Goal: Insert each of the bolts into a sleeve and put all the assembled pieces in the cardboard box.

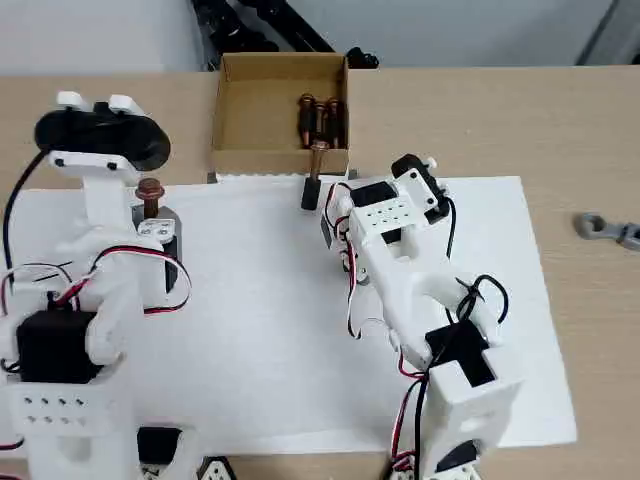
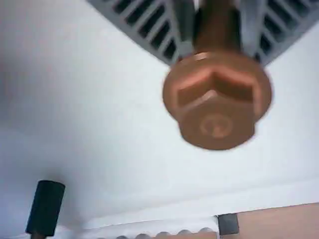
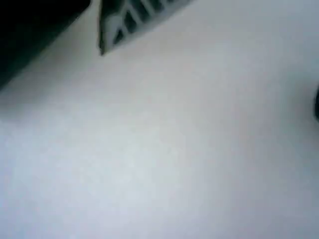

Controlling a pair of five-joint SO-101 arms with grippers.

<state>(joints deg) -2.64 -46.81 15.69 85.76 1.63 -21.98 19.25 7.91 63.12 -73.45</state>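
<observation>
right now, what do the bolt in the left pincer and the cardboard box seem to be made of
Bolt: probably metal with a copper-coloured, slightly shiny finish, judging by the light glinting on its hex head. Cardboard box: plain brown cardboard, matte, with thin folded walls.

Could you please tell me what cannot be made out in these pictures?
- Number of assembled copper-and-black pieces in the brown cardboard box: high view, too small and bunched together.
- Shank of the copper hex bolt: left wrist view, partly hidden behind its own head and the left pincer.
- Head of the bolt in the black cylindrical sleeve: left wrist view, runs off the picture's edge.
</observation>
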